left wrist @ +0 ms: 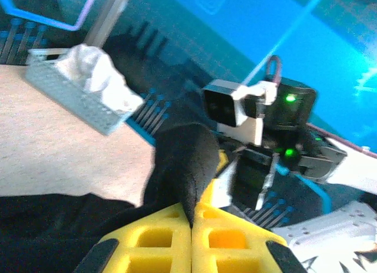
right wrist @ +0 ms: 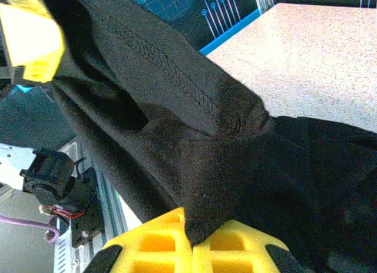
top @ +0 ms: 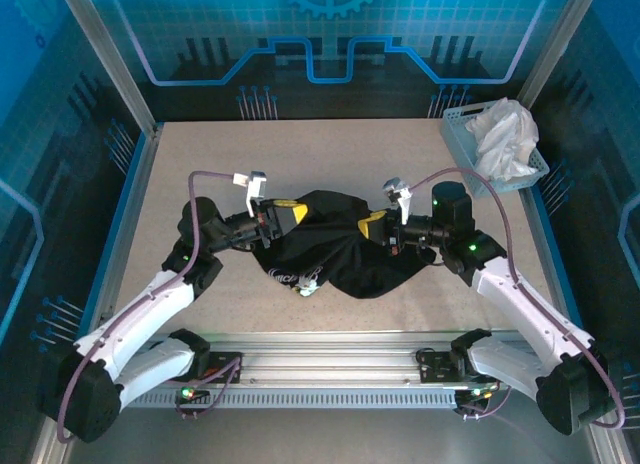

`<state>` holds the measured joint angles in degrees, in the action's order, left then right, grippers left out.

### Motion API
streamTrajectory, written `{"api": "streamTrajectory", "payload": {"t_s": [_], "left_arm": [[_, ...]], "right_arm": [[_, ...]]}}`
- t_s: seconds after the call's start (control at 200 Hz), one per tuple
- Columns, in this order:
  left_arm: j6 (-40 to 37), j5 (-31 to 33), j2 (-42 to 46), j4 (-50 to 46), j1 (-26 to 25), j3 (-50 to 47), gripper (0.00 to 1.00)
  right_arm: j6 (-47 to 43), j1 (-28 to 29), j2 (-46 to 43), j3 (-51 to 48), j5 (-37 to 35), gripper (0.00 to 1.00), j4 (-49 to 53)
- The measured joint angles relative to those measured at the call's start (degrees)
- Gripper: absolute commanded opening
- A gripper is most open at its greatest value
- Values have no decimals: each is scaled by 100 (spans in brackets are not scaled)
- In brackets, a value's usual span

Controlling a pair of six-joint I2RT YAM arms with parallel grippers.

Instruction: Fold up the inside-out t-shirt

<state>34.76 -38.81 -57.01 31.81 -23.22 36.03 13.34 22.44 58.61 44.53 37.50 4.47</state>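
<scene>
One black t-shirt (top: 335,254), bunched at table (top: 200,144) ctr, strung between both arms: left gripper (left wrist: 192,223) clenched on a fabric fold, right gripper (right wrist: 189,235) clenched on a seamed edge. Far-right corner: pale blue basket (top: 460,134) w/ white cloth (top: 505,134), well apart from shirt. Pale print (top: 295,277) at shirt's near-left edge, text illegible.

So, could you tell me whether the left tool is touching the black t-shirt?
Touching. The left wrist view shows the left tool shut on a fold of the black t-shirt.
</scene>
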Motion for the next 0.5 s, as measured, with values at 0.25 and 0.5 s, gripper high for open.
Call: {"api": "streamTrajectory", "payload": {"t_s": [0.25, 0.5], "left_arm": [[586, -457, -256, 1036, 0, -149, 0], [503, -461, -227, 872, 0, -146, 0]], "right_arm": [[-63, 120, 24, 24, -577, 27, 269], [-763, 603, -175, 321, -2457, 35, 1316]]}}
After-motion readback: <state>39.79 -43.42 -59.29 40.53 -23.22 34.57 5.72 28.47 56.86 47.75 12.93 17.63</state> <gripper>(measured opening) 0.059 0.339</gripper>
